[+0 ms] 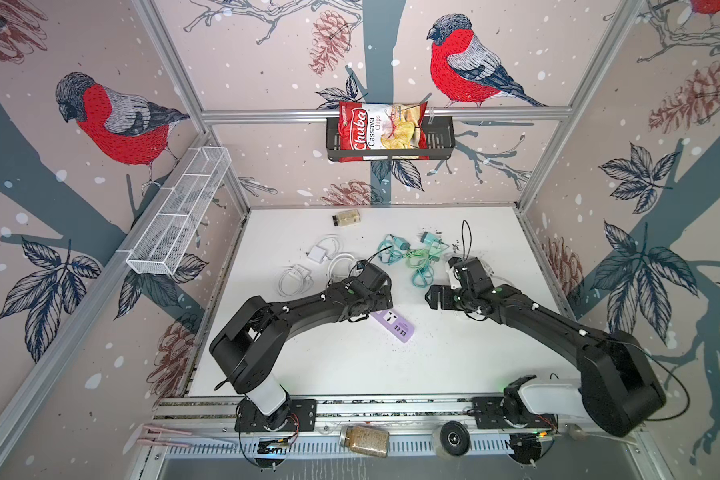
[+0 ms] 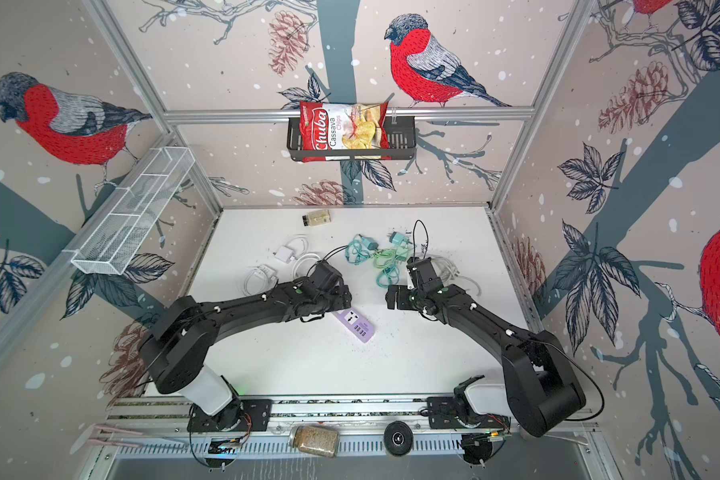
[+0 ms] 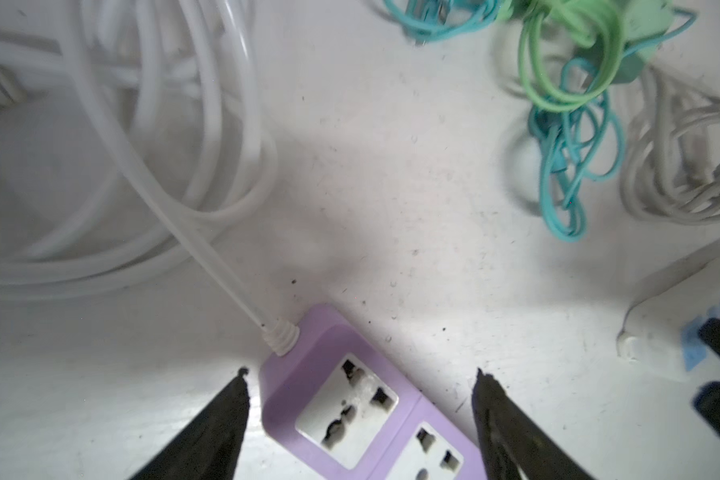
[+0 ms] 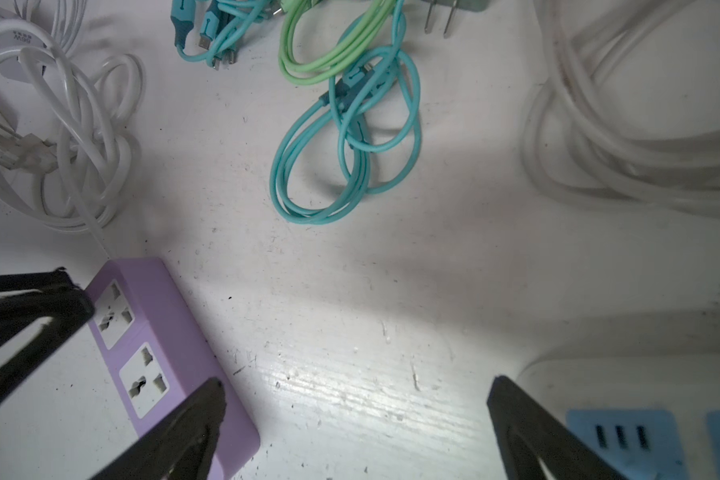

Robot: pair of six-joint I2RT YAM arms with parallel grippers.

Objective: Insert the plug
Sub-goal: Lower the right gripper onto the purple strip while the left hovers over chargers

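We held no plug in either gripper, so we judged the step in hand to be the fetch, with the insertion not yet begun. The left gripper (image 3: pixel 361 372) stood with its jaws apart over the cord end of the purple power strip (image 1: pixel 393 326). It had one finger on each side of the body, neither visibly touching it. The nearest socket (image 3: pixel 348 411) lay face up between them, unoccupied. The right gripper (image 4: pixel 358 382) was also spread wide and empty above the bare table (image 1: pixel 350 365). The purple strip lay to one side of its fingers and a white power strip (image 4: pixel 641 382) to the other. The teal plug (image 1: pixel 431 238), which we took to be the one meant, lay beyond the right gripper's tips. It sat at the far edge of the teal and green cables (image 4: pixel 350 124), well apart from the socket.

To do this well, we thought the right gripper should take the plug by its body, not by its prongs or cable. It should lift the plug clear of the loops so that nothing dragged. The left gripper would serve best by closing on the strip to pin it, since a light strip on a smooth table would likely slide under a push. We would line the prongs up with the slots first, then press straight in.
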